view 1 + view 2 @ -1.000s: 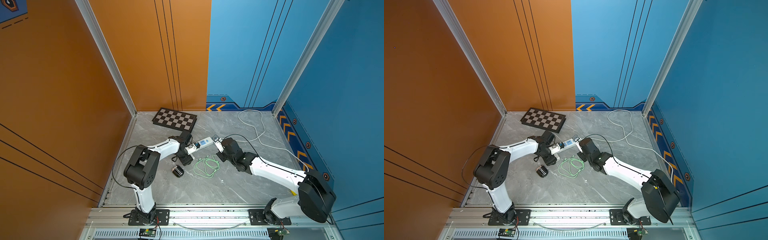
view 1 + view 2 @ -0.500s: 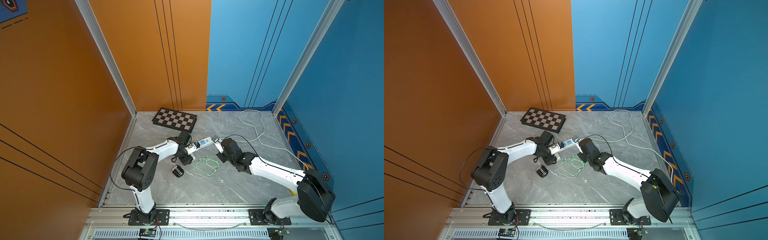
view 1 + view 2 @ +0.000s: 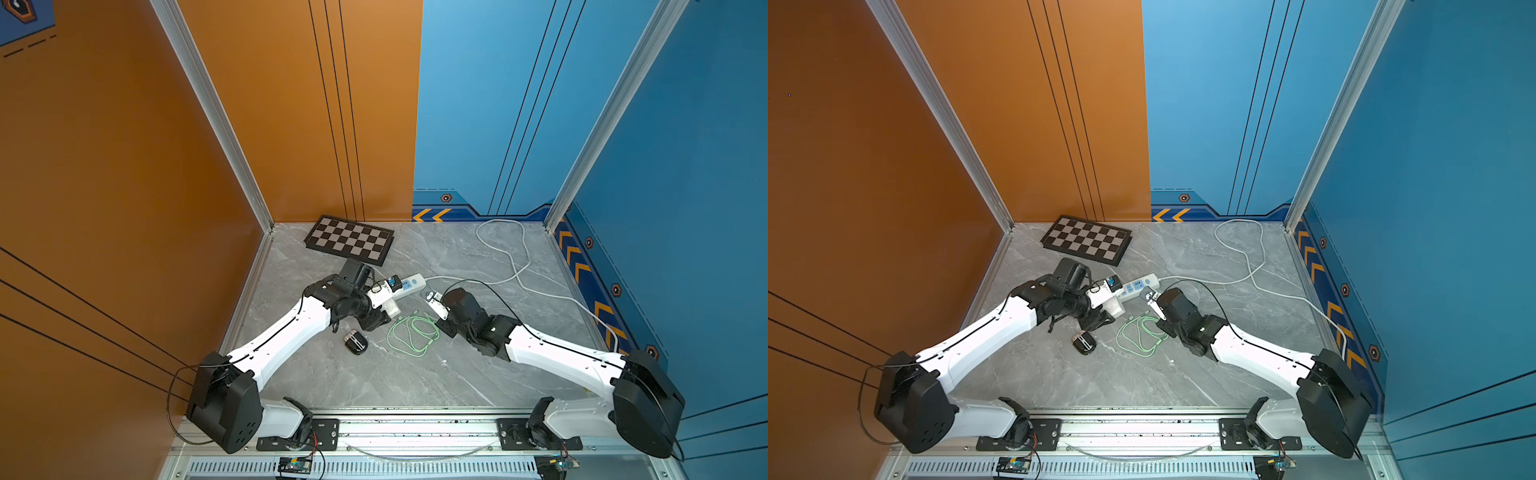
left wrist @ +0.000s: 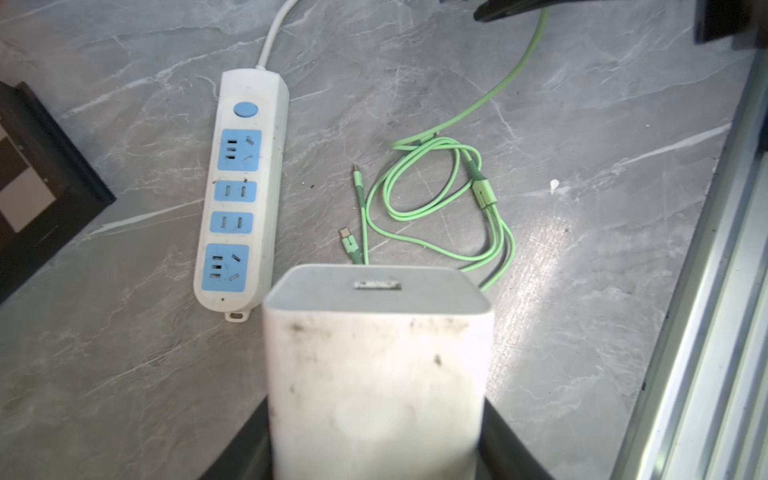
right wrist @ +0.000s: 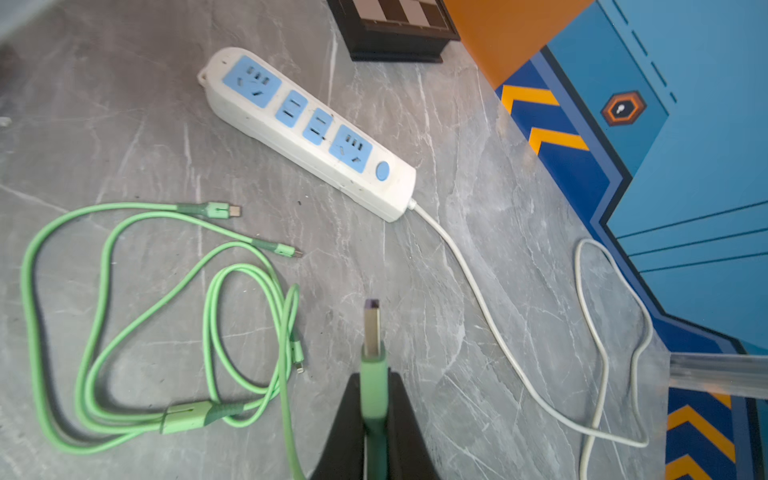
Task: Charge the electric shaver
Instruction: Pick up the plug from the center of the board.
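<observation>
The electric shaver (image 3: 355, 343), small, black and glossy, lies on the grey floor in both top views, just in front of my left wrist and touched by neither gripper. My left gripper (image 4: 376, 415) is shut on a white square charger block (image 4: 376, 353), whose USB port faces outward, beside the near end of the power strip (image 4: 241, 187). My right gripper (image 5: 374, 390) is shut on the USB plug (image 5: 371, 328) of a green cable (image 5: 145, 311). The rest of the cable lies coiled on the floor. The two grippers face each other a short way apart.
A folded chessboard (image 3: 349, 240) lies at the back left. The strip's white cord (image 3: 515, 266) loops across the back right to the right wall. Orange and blue walls enclose the floor on three sides, with a metal rail (image 3: 415, 428) in front.
The left arm has risen and turned, the charger block now in its jaws. The right arm has shifted slightly toward the front; the shaver and the coiled cable have not visibly moved.
</observation>
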You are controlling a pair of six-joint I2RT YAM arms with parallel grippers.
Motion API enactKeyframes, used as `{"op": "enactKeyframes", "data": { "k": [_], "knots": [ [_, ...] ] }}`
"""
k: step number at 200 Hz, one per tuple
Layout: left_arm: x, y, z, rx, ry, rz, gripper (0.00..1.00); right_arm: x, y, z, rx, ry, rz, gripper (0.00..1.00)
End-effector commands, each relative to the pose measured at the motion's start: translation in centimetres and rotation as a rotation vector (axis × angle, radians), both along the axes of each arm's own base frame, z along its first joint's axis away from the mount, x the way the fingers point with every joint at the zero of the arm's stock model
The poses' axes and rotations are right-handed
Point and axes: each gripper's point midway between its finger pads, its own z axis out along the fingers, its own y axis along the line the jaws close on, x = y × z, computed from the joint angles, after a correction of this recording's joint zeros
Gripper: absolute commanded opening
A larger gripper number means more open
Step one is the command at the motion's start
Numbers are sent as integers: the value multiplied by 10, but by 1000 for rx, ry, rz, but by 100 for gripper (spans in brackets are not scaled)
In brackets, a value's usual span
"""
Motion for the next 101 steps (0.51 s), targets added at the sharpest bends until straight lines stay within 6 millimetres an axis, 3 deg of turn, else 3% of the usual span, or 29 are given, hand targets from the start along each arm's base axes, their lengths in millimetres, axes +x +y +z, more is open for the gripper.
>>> {"op": "enactKeyframes", "data": {
  "k": [1, 40, 78, 101],
  "knots": [
    [-18, -5, -10, -36, 127, -17, 0, -4, 0, 20, -92, -152, 71, 0],
    [-22, -15, -4, -75, 162, -42, 0, -21, 9, 41, -136, -309, 190, 0],
    [-33, -24, 9, -95, 165, -92, 0, -42, 31, 37, -201, -308, 379, 0],
    [-47, -31, 17, -115, 174, -136, 0, -42, 37, 41, -237, -378, 419, 0]
  ]
}}
